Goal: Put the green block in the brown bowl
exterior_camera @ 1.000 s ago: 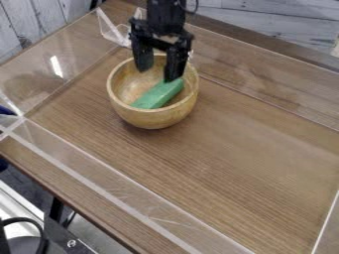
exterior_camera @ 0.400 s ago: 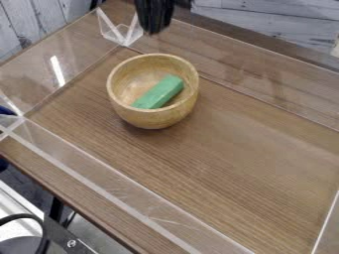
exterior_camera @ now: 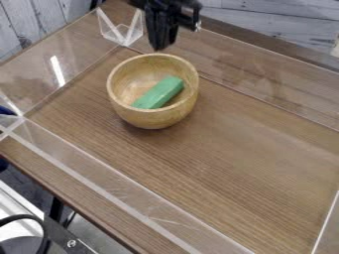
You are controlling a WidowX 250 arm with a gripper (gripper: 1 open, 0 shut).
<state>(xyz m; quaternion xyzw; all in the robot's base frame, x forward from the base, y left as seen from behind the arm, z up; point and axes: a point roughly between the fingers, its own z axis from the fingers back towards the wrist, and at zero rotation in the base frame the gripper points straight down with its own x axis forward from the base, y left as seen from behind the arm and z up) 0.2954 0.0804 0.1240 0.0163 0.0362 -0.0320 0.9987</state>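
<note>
1. Block [exterior_camera: 159, 93] down, and the change is plain: a second ago the gripper [exterior_camera: 163, 42] stood in the bowl [exterior_camera: 153, 91] with its fingers spread round the green bar; now it hangs clear above the bowl's far rim, the bar left behind.
2. Fingers have snapped together since then. They read as one dark stub pointing straight down, clenched on nothing.
3. The block lies flat on the bowl's floor, slanted, one end toward the near-left wall, the other toward the far-right. It touches only wood.
4. What that means: by the look of it the job is done. Green block in brown bowl, tool off it; yet the arm is coming back down toward it.
5. The bowl sits in the far-left part of the table [exterior_camera: 225, 149], well away from the near and right edges.
6. The table is dark wood-grain board, fenced by low clear walls [exterior_camera: 40, 124] that catch glare at the left corner.
7. Beyond the far edge, pale planks; below the near-left corner, black cables and a bit of frame.
</note>
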